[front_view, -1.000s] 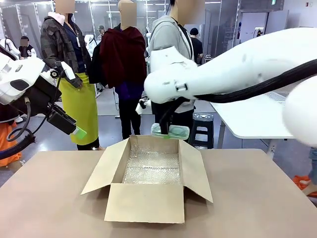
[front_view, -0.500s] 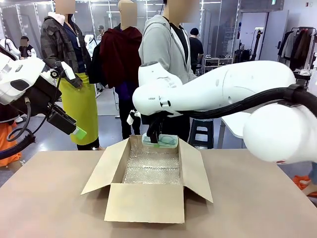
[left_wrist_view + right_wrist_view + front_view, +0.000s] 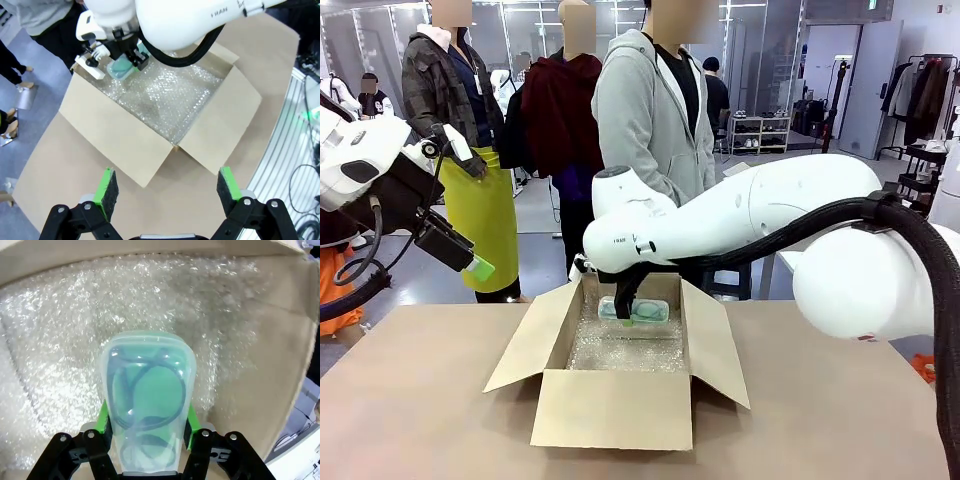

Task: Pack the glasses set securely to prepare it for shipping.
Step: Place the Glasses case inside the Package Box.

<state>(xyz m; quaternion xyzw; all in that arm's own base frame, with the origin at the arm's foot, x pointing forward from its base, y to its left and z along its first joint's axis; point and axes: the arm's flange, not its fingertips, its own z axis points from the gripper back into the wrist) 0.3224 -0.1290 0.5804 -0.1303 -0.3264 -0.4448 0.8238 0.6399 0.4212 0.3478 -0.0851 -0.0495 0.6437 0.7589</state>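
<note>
A mint green glasses case [image 3: 147, 400] with a spectacles outline on its lid sits between the green pads of my right gripper [image 3: 147, 434], which is shut on it. The case [image 3: 636, 310] hangs low inside the far end of an open cardboard box [image 3: 616, 408], just above the bubble wrap [image 3: 70, 335] lining the bottom. In the left wrist view the case [image 3: 121, 68] shows near the box's far corner, under the right arm. My left gripper [image 3: 476, 266] is raised off the table's left side, open and holding nothing [image 3: 166, 187].
The box flaps [image 3: 525, 340] stand spread outward on the brown table [image 3: 420, 420]. A person in a grey hoodie [image 3: 645, 110] stands at the far side behind the box, with other people farther back. The right arm's white body [image 3: 760, 215] spans the box's far right side.
My right arm has moved left and down, carrying the mint green case from above the box's far rim into the box. The left arm has stayed still.
</note>
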